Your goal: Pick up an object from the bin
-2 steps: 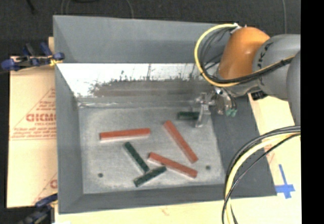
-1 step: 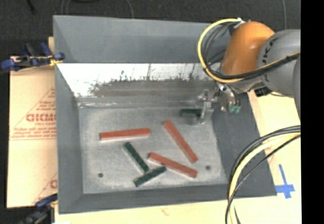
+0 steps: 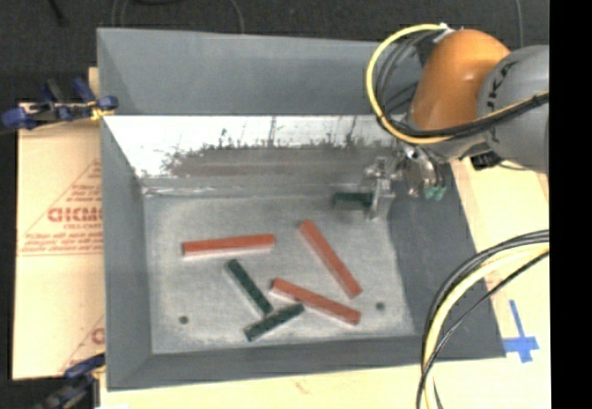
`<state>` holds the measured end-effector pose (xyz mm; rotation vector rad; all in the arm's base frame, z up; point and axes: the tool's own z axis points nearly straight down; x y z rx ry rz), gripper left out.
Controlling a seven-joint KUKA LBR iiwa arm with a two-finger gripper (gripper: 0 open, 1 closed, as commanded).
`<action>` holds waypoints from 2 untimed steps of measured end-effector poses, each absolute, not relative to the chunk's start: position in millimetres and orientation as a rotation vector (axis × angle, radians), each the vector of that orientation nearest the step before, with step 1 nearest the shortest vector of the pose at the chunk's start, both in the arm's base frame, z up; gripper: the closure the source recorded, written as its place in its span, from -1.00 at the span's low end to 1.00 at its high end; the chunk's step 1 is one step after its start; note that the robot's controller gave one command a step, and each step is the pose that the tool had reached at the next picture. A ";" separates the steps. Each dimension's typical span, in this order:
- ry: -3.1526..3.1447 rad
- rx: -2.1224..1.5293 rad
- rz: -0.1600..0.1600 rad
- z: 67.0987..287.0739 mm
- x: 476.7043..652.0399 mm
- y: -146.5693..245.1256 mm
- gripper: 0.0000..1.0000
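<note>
Closest to me, toward the near wall of the bin (image 3: 125, 241), four bars lie loosely crossed on the floor. The nearest green bar (image 3: 274, 322) has its middle against the tilted green bar (image 3: 249, 286), and the low orange bar (image 3: 314, 301) runs off to the right from where they meet. Just beyond it the slanted orange bar (image 3: 329, 258) angles from far-left to near-right. They look tumbled rather than arranged, so I'd judge any one of them awkward to take cleanly without nudging a neighbour. Left of that cluster and a little farther back, the flat orange bar (image 3: 228, 245) lies by itself, apart from the others.

Farther still, toward the right and near the foot of the far wall, the end effector (image 3: 374, 199) is closed on a short dark green bar (image 3: 349, 201). The bar's right end sits in the grip and the rest sticks out level to the left. It seems to hang clear of the floor, well apart from the cluster, which to my eye means the pick itself is made and only the lift out of the bin is left. Gripped at one end like that, it could twist if bumped against the wall.

Behind it the arm (image 3: 518, 111) comes in from the right, wrist bent downward, with its orange cover (image 3: 455, 74) and yellow cables (image 3: 377, 88) above the far right corner.
</note>
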<state>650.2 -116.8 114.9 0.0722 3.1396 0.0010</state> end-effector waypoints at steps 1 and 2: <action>3.134 0.072 0.000 135.1 651.2 -117.0 1.00; 3.131 0.072 -0.001 145.0 652.0 -117.3 1.00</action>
